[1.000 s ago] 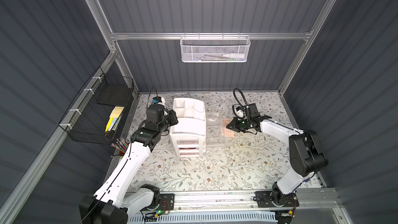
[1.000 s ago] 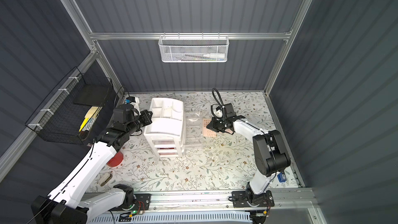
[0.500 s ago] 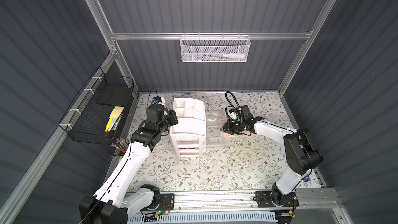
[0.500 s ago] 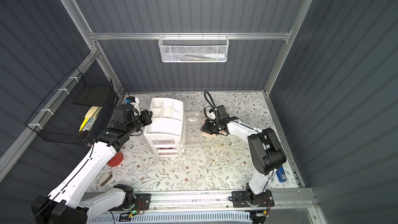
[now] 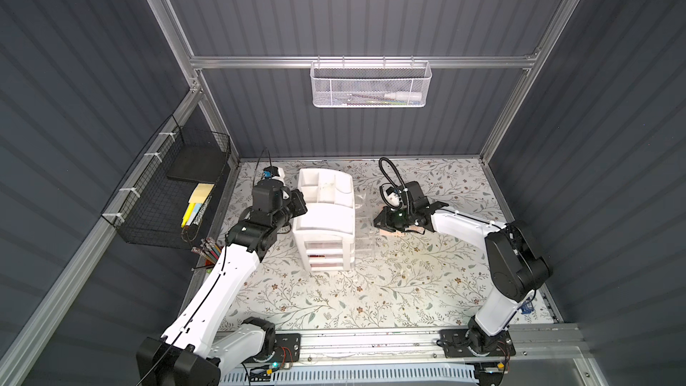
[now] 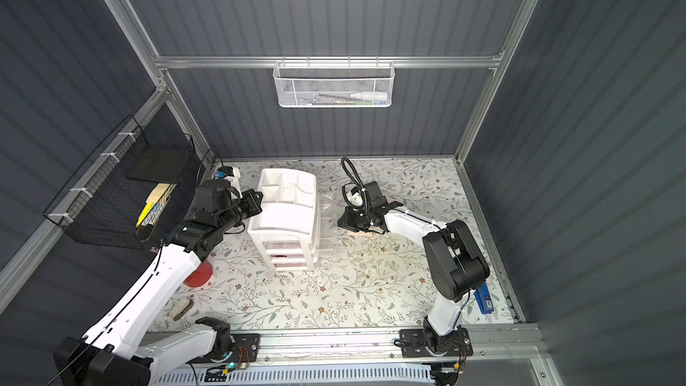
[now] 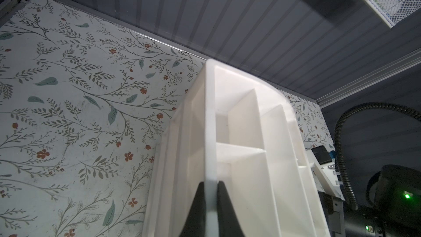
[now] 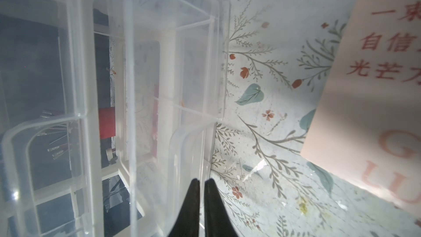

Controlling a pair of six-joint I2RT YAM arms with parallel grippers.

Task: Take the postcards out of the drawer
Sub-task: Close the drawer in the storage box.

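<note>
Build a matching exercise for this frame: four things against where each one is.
1 left pincer
2 pale peach rectangular postcard
3 clear plastic drawer
4 white wire-mesh basket

a hung on the silver rail
b flat on the floral table
c clamped on the rim of the white plastic organiser
d beside that organiser, on the side of the right arm

Pairs: 1-c; 2-b; 3-d; 4-a
</note>
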